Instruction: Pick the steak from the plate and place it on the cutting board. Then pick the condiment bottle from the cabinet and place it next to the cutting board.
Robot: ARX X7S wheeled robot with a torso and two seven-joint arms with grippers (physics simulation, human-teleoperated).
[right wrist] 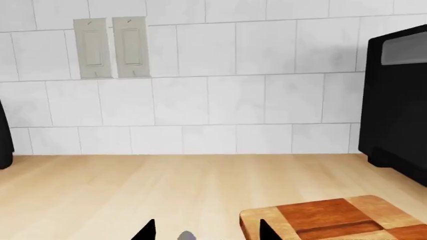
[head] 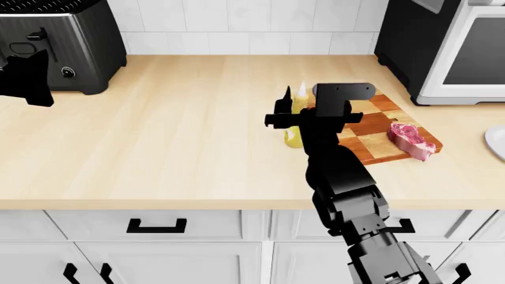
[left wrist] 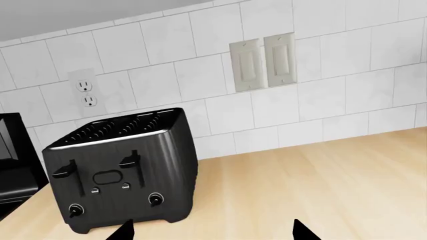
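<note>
two black fingertips of the left gripper (left wrist: 212, 231) poke up spread apart in the left wrist view, nothing between them, facing a black ribbed four-slot toaster (left wrist: 123, 170) on the pale wooden counter (left wrist: 320, 185) under white wall tiles.

from the head view, the small pink-red marbled steak (head: 412, 140) already lies on the checkered dark-brown and tan wooden cutting board (head: 375, 131), near its right edge, while only a sliver of the round white plate (head: 497, 142) shows at the right border. the slim yellow squeeze bottle (head: 295, 135) stands upright on the counter just beside the board's left edge, with the right gripper (head: 285, 113) at its upper part; the arm hides much of it, so i cannot tell whether the claw is clamped or let go.

the right wrist view shows two dark tips parted, something pale, perhaps the bottle's cap (right wrist: 186, 235), between them, and the board's corner close by.

risk: lifting away with a finger catching the neck would topple the bottle.
</note>
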